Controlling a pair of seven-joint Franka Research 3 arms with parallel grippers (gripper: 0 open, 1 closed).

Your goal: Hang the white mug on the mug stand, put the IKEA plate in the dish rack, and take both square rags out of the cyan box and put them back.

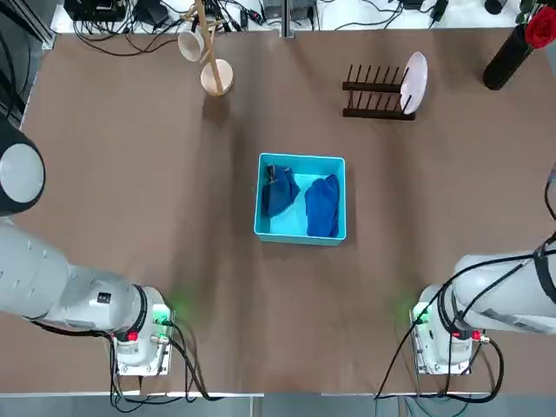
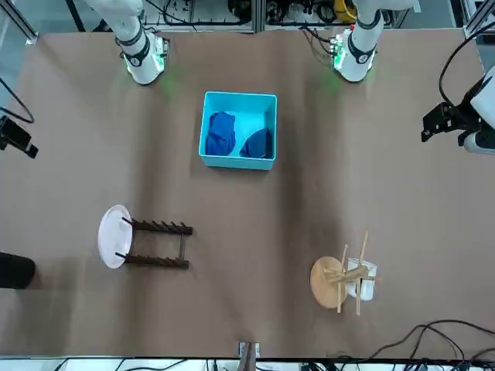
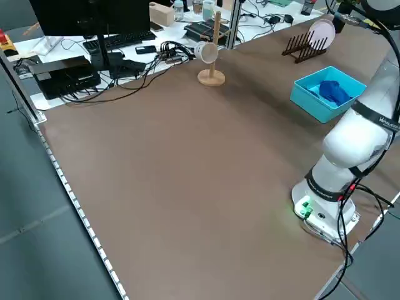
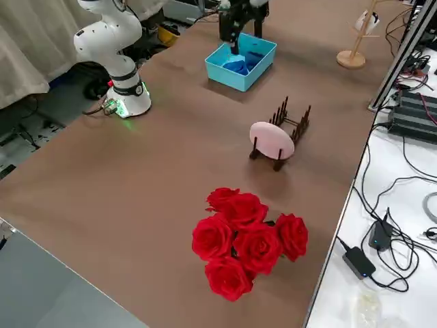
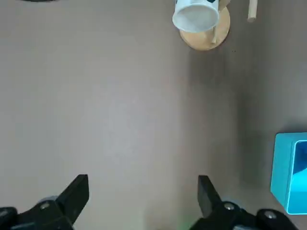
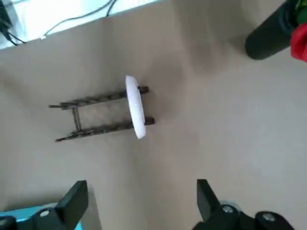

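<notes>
The white mug (image 1: pixel 191 43) hangs on a peg of the light wooden mug stand (image 1: pixel 216 76) at the far left. The IKEA plate (image 1: pixel 415 80) stands on edge in the right end of the dark dish rack (image 1: pixel 373 91). Both dark blue square rags (image 1: pixel 278 191) (image 1: pixel 323 207) lie side by side inside the cyan box (image 1: pixel 300 234) at mid-table. My left gripper (image 5: pixel 143 179) is open and empty, raised over the table's left side. My right gripper (image 6: pixel 141 184) is open and empty too, high above the right side, with the plate (image 6: pixel 135 106) and rack below it.
A black vase with red roses (image 1: pixel 514 48) stands at the far right corner. Cables and electronics (image 1: pixel 130 17) lie beyond the far edge. Both arm bases (image 1: pixel 143 334) (image 1: pixel 443 334) sit at the near edge.
</notes>
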